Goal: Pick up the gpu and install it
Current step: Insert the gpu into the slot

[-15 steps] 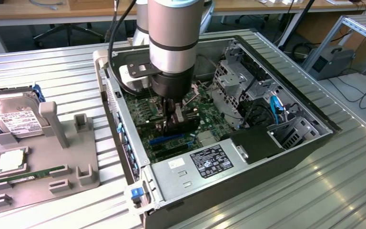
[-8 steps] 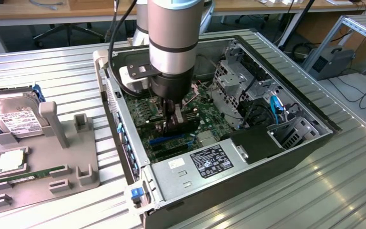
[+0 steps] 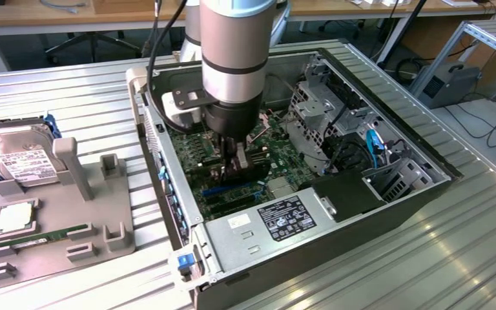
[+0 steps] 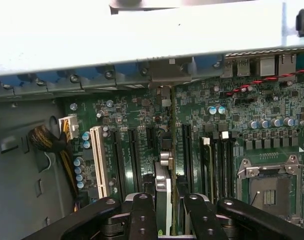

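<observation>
My gripper [image 3: 236, 169] reaches down into the open computer case [image 3: 170, 161], right over the green motherboard [image 3: 265, 145]. In the wrist view the gripper [image 4: 167, 212] is shut on the gpu [image 4: 164, 167], seen edge-on as a thin dark card between the two black fingers [image 4: 142, 215]. The card runs along the black expansion slots [image 4: 134, 160], and its far end reaches the metal bracket opening [image 4: 164, 75] at the case's rear wall. I cannot tell whether its lower edge sits in a slot.
A grey fixture [image 3: 101, 232] at the exterior view's left holds a silver hard drive [image 3: 20, 161] and a green memory stick [image 3: 37, 236]. Inside the case are the power supply [image 3: 283, 223], a drive cage [image 3: 325, 110], a white slot [image 4: 98, 160] and the processor socket [image 4: 269, 192].
</observation>
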`<state>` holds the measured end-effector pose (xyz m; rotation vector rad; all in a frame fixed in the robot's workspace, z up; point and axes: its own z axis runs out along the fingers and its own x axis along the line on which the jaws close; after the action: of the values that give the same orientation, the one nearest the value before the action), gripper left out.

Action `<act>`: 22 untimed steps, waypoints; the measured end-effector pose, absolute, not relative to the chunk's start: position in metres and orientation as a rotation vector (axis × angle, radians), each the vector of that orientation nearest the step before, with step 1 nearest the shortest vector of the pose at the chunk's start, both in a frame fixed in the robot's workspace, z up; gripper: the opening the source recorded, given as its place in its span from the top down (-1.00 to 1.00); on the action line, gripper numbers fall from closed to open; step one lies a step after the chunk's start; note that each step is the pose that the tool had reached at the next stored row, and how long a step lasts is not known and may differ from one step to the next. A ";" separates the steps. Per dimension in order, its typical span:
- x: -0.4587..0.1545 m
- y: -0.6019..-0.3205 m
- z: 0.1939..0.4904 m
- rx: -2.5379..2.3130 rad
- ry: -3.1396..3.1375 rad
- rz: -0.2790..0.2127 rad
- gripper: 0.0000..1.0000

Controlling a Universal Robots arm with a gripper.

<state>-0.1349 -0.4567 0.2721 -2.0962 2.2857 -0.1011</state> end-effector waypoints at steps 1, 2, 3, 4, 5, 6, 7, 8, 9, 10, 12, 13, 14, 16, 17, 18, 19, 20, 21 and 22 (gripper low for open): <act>-0.135 -0.457 0.271 -2.096 2.286 -0.101 0.47; -0.135 -0.457 0.271 -2.095 2.286 -0.101 0.47; -0.135 -0.457 0.270 -2.095 2.287 -0.101 0.47; -0.135 -0.457 0.269 -2.095 2.287 -0.101 0.47; -0.135 -0.457 0.269 -2.094 2.288 -0.101 0.47; -0.135 -0.457 0.269 -2.094 2.288 -0.101 0.47; -0.135 -0.457 0.268 -2.094 2.288 -0.101 0.47; -0.135 -0.457 0.267 -2.093 2.289 -0.101 0.47; -0.135 -0.457 0.267 -2.093 2.289 -0.101 0.47; -0.135 -0.457 0.267 -2.093 2.290 -0.101 0.47; -0.135 -0.457 0.266 -2.092 2.290 -0.101 0.47; -0.135 -0.457 0.266 -2.092 2.290 -0.101 0.47; -0.135 -0.457 0.266 -2.092 2.290 -0.101 0.47; -0.135 -0.457 0.265 -2.092 2.290 -0.101 0.47; -0.135 -0.457 0.265 -2.091 2.290 -0.101 0.47; -0.135 -0.457 0.265 -2.092 2.290 -0.101 0.47; -0.135 -0.457 0.265 -2.091 2.290 -0.101 0.47; -0.135 -0.457 0.265 -2.092 2.290 -0.101 0.47; -0.135 -0.457 0.265 -2.092 2.290 -0.101 0.47; -0.135 -0.457 0.265 -2.091 2.290 -0.101 0.47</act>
<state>-0.1349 -0.4567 0.2654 -2.0915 2.2902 -0.1013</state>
